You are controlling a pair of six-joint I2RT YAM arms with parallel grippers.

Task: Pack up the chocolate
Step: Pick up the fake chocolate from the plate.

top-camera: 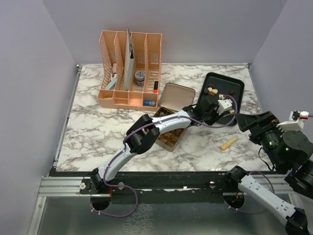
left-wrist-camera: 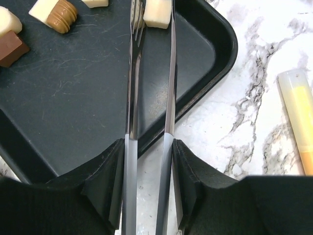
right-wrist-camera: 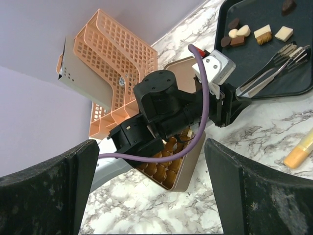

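Observation:
My left gripper (top-camera: 211,110) reaches over the gold tin (top-camera: 168,136) to the black tray (top-camera: 235,88) and is shut on metal tongs (left-wrist-camera: 131,98). The tong tips stand on either side of a cream-white chocolate (left-wrist-camera: 157,13) on the tray (left-wrist-camera: 73,107); I cannot tell if they squeeze it. More dark brown, light brown and cream pieces (top-camera: 212,91) lie on the tray, also seen in the right wrist view (right-wrist-camera: 244,35). The tin (right-wrist-camera: 186,171) holds rows of brown cups. My right gripper (top-camera: 247,120) hangs open and empty above the table's right side (right-wrist-camera: 151,191).
The tin's open lid (top-camera: 175,95) leans behind it. A peach desk organizer (top-camera: 129,68) stands at the back left. A yellow tube (top-camera: 228,143) lies on the marble in front of the tray, also in the left wrist view (left-wrist-camera: 298,107).

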